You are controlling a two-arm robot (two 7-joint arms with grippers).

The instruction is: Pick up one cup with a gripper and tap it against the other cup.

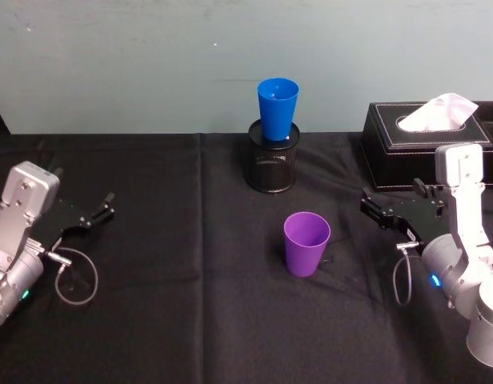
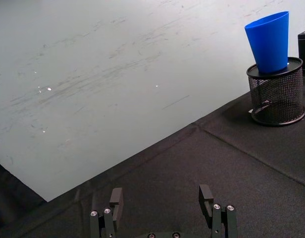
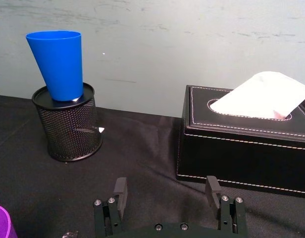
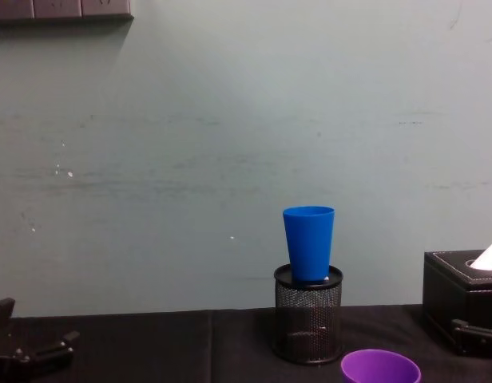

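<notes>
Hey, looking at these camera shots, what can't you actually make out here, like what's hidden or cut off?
- Purple cup: cut by the bottom edge in the chest view, rim alone showing; in the right wrist view just a sliver at the corner.
- Blue cup: its base rests on top of the mesh holder, so its underside is hidden.
- Tissue box: cut by the right edge in the chest view.
- Left pincer and right pincer: both open, bodies cut by the bottom edge in the wrist views.
</notes>
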